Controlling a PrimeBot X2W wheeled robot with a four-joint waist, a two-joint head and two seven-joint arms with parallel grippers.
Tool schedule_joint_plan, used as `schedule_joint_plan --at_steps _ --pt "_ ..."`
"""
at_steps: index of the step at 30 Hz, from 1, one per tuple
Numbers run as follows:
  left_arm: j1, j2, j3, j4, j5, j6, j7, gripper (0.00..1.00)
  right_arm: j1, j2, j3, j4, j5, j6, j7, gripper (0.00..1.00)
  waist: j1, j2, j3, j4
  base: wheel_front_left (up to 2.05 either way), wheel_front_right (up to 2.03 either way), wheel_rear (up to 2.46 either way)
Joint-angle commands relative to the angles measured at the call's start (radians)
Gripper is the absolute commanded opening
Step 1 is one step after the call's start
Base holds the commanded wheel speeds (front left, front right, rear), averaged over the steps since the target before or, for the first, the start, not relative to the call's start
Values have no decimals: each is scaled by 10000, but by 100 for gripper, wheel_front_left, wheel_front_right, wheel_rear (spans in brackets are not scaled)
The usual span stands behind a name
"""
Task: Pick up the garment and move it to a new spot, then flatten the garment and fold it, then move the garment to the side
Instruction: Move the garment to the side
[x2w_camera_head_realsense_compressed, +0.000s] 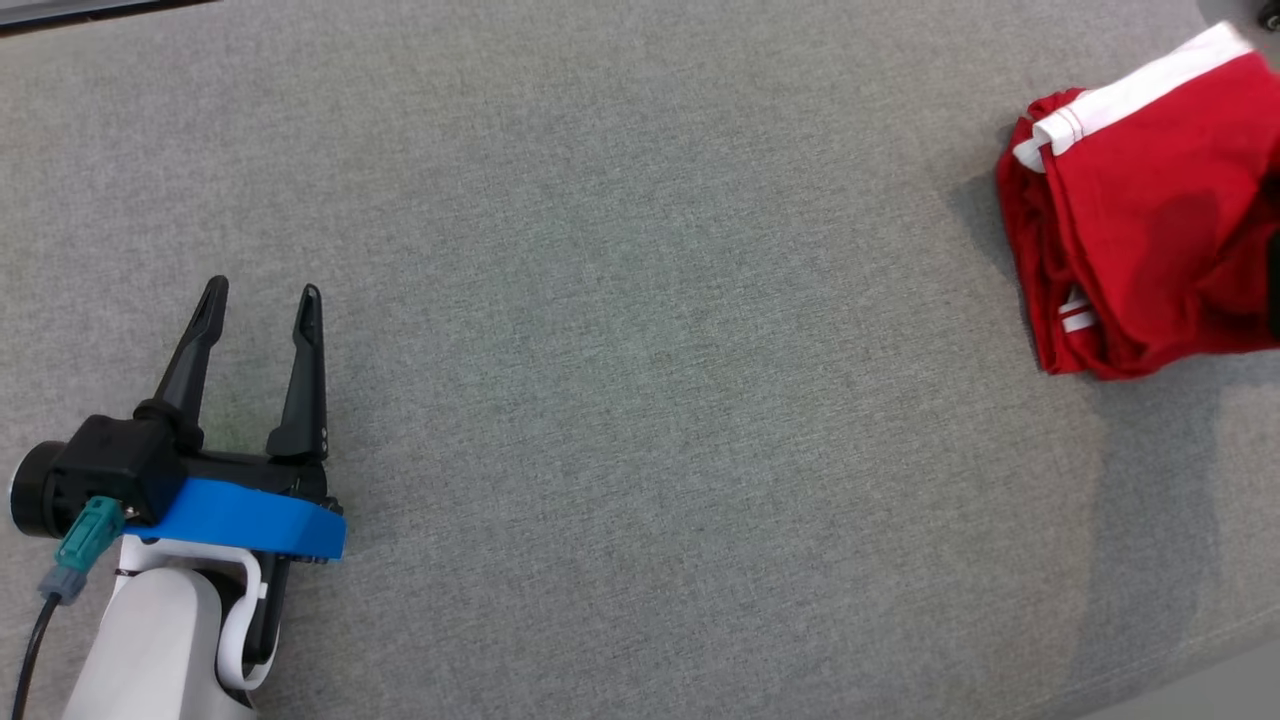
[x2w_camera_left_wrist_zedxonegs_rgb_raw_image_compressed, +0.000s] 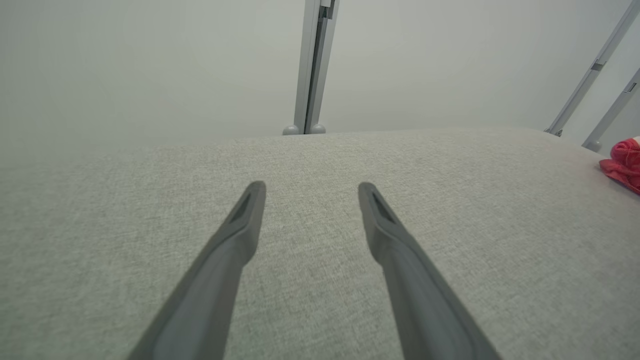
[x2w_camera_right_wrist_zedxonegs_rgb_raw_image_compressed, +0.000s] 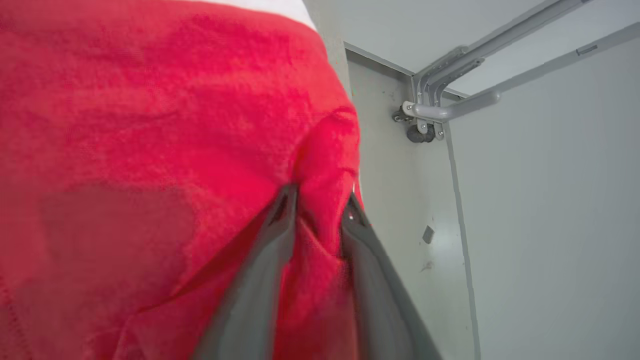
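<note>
At the far right of the grey worktop (x2w_camera_head_realsense_compressed: 640, 350) sits the garment (x2w_camera_head_realsense_compressed: 1140, 220): red with white trim, bunched into a rough multi-layer fold. Its right part is cut off by the edge of the head view. Looks like the last step, parking it to the side.

Right gripper (x2w_camera_right_wrist_zedxonegs_rgb_raw_image_compressed: 321, 195): fingers narrowly apart, with a raised ridge of red cloth (x2w_camera_right_wrist_zedxonegs_rgb_raw_image_compressed: 150, 125) between them and both touching it. Reads as a light pinch. Can't tell how firm.

Left gripper (x2w_camera_head_realsense_compressed: 262, 290): fingers wide apart, nothing in them, hovering over bare worktop well clear of the garment. The garment is only a red scrap (x2w_camera_left_wrist_zedxonegs_rgb_raw_image_compressed: 622, 162) at the right edge of its wrist view.

Risks from here, my read:
- Cloth catches on a fingertip when the right arm pulls back. That would drag the top layer, and the fold would open or skew.
- Backing out sideways instead of straight up would shove the whole bundle, since nothing pins it down.
- The bundle sits close to the worktop's right side, and how much of it is supported isn't visible. A tug that way could slide it off.
- Layers along the left edge look loose and uneven, so a small pull could spill them.
</note>
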Motion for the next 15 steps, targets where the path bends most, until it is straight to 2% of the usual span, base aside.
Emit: schedule_joint_plan --at_steps 1,9,15 --pt "-125 42 -44 -35 22 40 20 100 209 260 -432 293 -340 -1 -164 100 -1 0 -99 -6 0 0 0" --pt "197 -204 -194 257 -119 98 -141 100 752 1133 -1876 879 -897 -1 -688 100 -1 0 -915 152 0 0 0" --pt "643 -564 -234 821 -414 120 -378 100 1904 1977 -2680 102 -195 0 -2228 100 -1 0 -2074 559 0 0 0"
